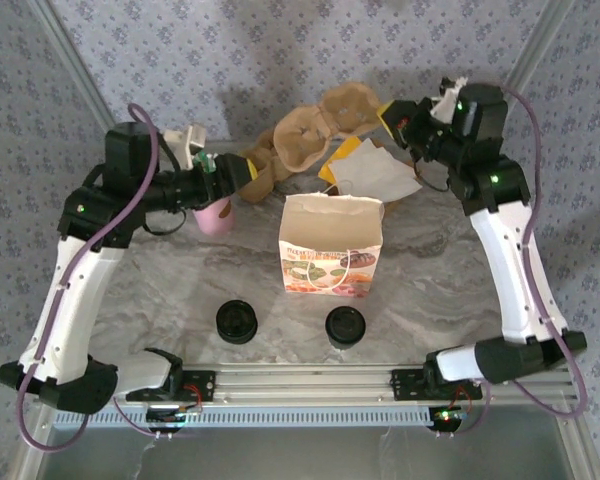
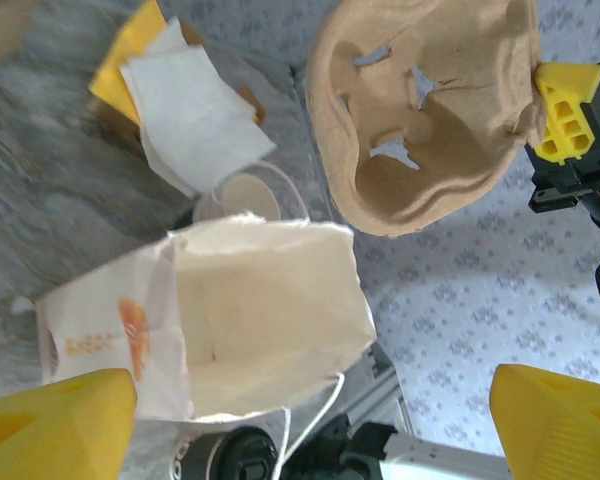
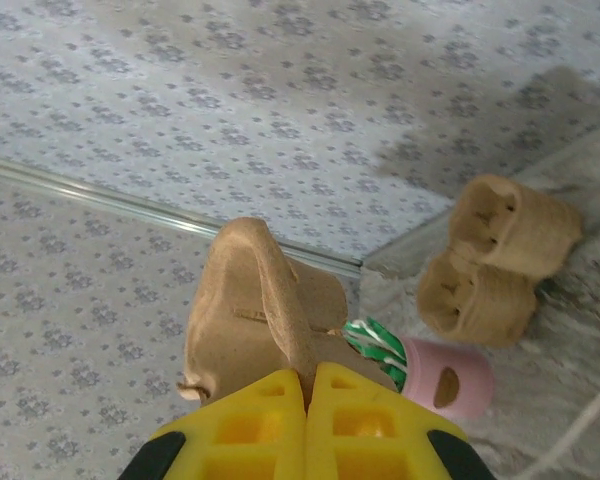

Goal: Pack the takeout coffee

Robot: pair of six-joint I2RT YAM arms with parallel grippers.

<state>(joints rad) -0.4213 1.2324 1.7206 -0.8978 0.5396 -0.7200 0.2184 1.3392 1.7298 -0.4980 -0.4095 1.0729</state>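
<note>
At 6 o'clock of the paper bag (image 1: 332,255) stands the takeout coffee (image 1: 345,327). It is probably light, crushable and slick-lidded, so I'd pinch its wall below the lid. My left gripper (image 2: 308,420) gapes empty; my right gripper (image 3: 307,410) clamps the pulp cup carrier (image 3: 250,300).

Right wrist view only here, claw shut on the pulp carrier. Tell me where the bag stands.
Observer: The bag stands upright mid-table, nearer the bases than your carrier.
Operator: Look inside it.
Observer: Its mouth is open and it looks empty.
Operator: Report the left claw.
Observer: The left claw is open, holding nothing.
</note>
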